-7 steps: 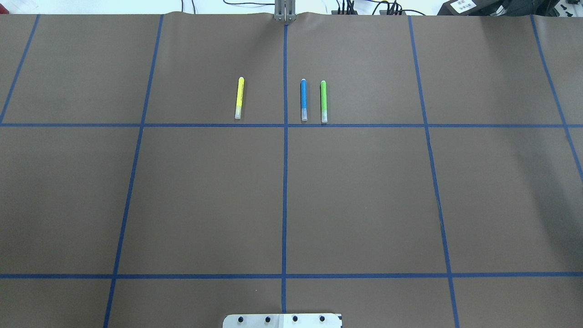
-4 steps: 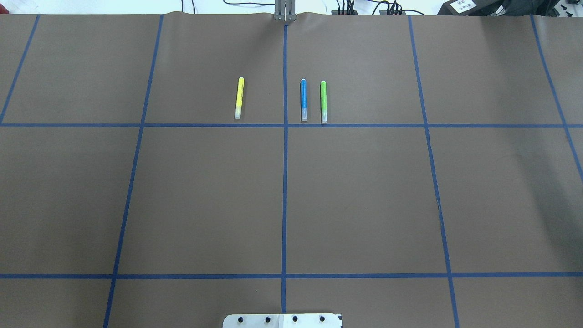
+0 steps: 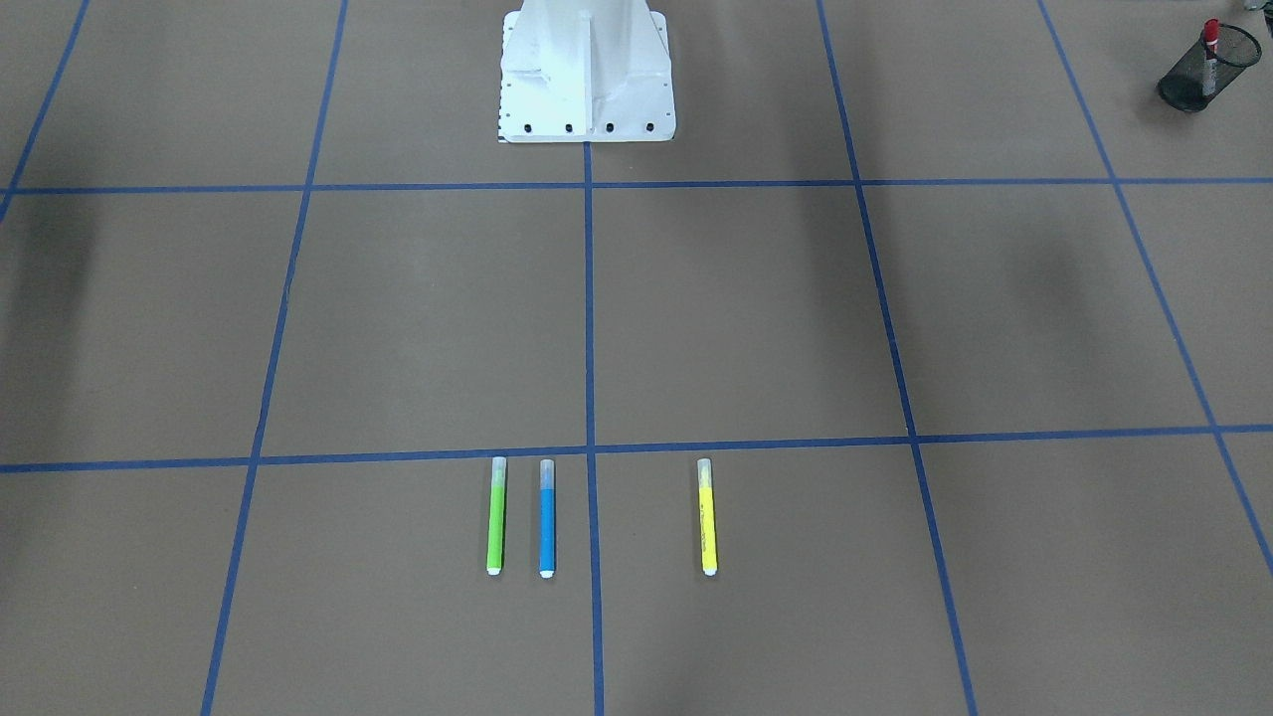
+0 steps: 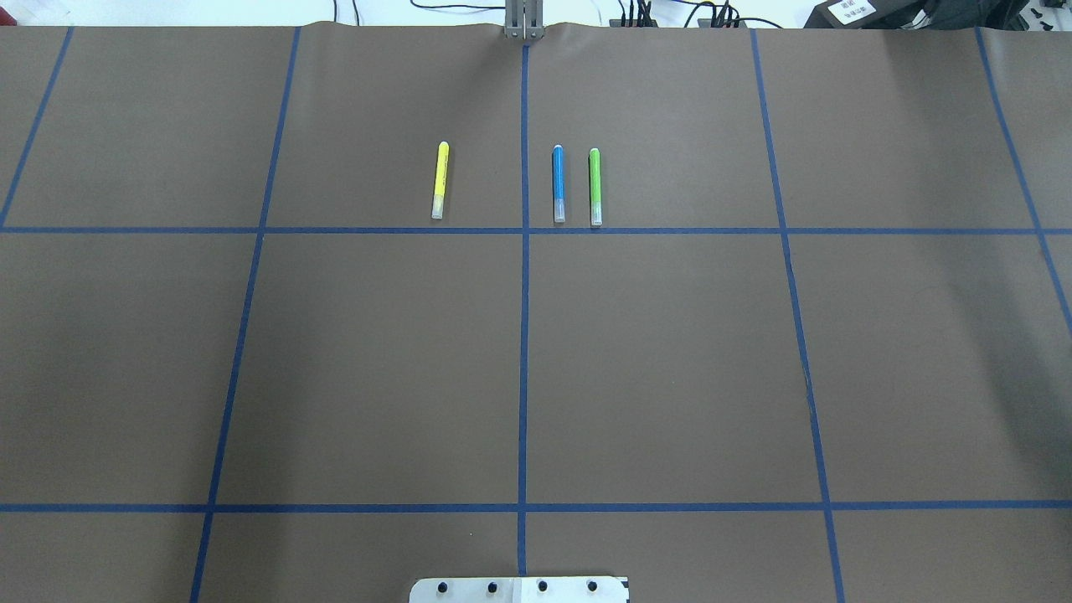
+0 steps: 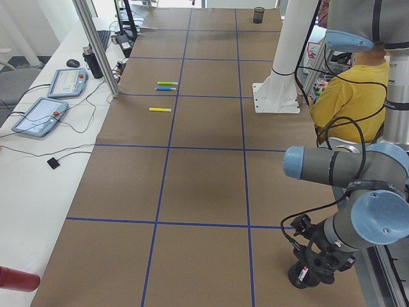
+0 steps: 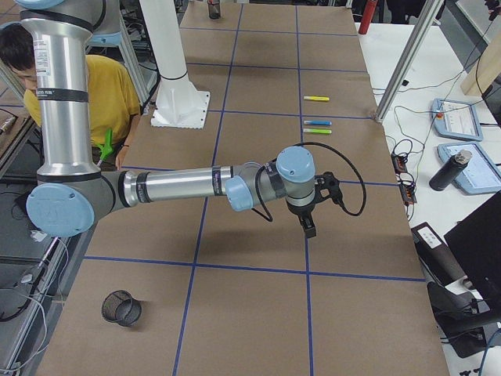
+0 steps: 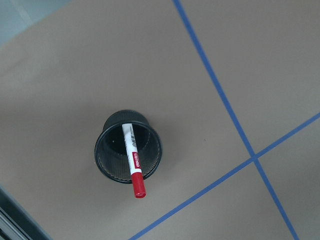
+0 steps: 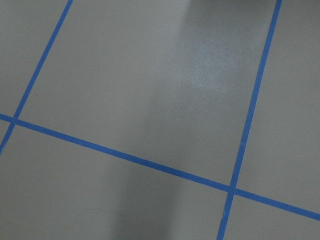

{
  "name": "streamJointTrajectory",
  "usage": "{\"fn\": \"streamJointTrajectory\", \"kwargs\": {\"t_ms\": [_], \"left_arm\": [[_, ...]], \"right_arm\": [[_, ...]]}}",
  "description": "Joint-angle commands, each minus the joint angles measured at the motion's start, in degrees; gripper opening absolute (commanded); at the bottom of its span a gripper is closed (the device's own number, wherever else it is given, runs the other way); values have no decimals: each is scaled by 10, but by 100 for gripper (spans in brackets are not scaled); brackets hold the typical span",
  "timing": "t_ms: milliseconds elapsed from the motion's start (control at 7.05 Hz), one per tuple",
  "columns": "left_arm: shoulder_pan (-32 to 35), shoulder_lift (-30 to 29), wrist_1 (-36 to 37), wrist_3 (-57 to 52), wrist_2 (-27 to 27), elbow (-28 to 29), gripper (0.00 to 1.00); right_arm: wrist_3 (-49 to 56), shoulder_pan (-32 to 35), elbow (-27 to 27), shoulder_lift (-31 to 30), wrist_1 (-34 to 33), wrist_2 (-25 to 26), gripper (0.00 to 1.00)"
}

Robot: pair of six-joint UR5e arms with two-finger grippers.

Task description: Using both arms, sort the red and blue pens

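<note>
Jaws on the left gripper (image 5: 304,276) and right gripper (image 6: 310,229) are empty. Nothing has shifted: red marker (image 7: 132,159) stands in the cup (image 7: 98,155), blue pen (image 4: 559,184) lies near the desk's (image 4: 670,377) far edge, still unsorted.

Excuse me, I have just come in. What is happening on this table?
The robot is sorting pens. The red marker already stands in a black mesh cup on the robot's left. The blue pen lies untouched on the table, between the green pen and the yellow pen. The right arm reaches over the table, away from the pens.
</note>
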State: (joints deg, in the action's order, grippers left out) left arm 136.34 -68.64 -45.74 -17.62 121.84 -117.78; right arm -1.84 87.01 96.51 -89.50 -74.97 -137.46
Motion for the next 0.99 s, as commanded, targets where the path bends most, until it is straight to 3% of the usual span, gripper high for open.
{"fn": "streamJointTrajectory", "kwargs": {"t_ms": [0,284,426,851], "left_arm": [[-143,-2,-143,4,18,-18,100],[-248,-4,-244,4,21,-17,100],[-287,-37,-246,18,62,-14,100],[-416,-105,-259,94,84,6,100]], "right_arm": [[0,0,-6,-1,0,-1,100],[-1,0,-13,-2,-1,-1,100],[-1,0,-17,-3,-1,-1,100],[-1,0,-25,-8,-1,-2,100]]}}
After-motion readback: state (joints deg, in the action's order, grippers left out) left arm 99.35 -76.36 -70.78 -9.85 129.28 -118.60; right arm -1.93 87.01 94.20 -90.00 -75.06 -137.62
